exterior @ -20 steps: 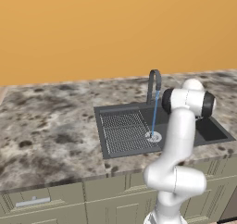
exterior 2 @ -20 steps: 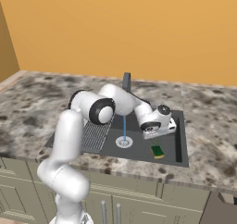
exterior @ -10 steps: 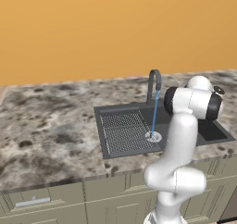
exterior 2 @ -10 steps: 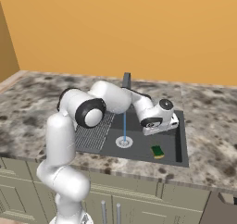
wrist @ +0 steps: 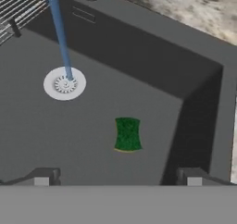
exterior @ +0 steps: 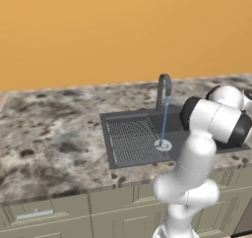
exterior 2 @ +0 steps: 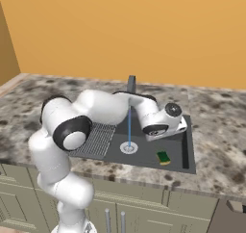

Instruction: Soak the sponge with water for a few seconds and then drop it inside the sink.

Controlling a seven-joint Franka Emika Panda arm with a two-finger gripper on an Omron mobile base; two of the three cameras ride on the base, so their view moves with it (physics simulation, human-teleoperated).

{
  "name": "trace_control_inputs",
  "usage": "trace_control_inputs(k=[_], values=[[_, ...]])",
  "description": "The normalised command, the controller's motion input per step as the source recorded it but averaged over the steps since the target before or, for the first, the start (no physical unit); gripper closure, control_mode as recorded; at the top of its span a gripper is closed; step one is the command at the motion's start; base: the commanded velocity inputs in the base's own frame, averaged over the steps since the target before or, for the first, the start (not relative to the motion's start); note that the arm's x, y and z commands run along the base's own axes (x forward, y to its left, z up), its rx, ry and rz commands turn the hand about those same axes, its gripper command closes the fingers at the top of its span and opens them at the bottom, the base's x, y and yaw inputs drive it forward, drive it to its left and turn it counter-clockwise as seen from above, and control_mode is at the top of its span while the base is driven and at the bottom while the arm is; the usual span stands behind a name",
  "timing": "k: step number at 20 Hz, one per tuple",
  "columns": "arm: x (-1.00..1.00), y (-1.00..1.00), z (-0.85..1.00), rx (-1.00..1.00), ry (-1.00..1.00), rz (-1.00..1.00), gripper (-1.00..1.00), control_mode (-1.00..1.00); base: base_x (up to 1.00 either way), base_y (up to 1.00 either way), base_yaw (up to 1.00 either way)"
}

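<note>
The sponge [wrist: 127,134] lies flat on the floor of the sink basin, green top up, to the right of the round silver drain [wrist: 65,83]; it also shows near the basin's front right [exterior 2: 164,157]. My gripper [wrist: 116,179] hangs open above it, fingertips [wrist: 42,177] wide apart and holding nothing. In the right base view the gripper [exterior 2: 178,127] sits over the basin's right half. A thin blue stream of water [wrist: 60,38] runs from the faucet [exterior 2: 131,84] onto the drain, clear of the sponge. The dark grey sink [exterior 2: 190,152] is set into the counter.
A ribbed drainboard [exterior: 130,138] fills the sink's left part. Speckled stone counter [exterior: 54,133] surrounds the sink, with an orange wall behind and cabinet fronts [exterior: 59,210] below. My own arm [exterior 2: 96,109] arches over the basin.
The hand has lifted a little above the basin and the arm's elbow has swung over. The sponge stays where it lay; the water keeps running.
</note>
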Motion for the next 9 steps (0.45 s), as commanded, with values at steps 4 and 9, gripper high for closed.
trace_control_inputs(k=[4,9], values=[[-0.7,0.25,0.56,0.0,0.0,0.0,-1.0,-1.0,0.0,0.0,0.0],[-0.74,0.18,0.55,0.0,0.0,-0.05,-1.0,-1.0,0.0,0.0,0.0]])
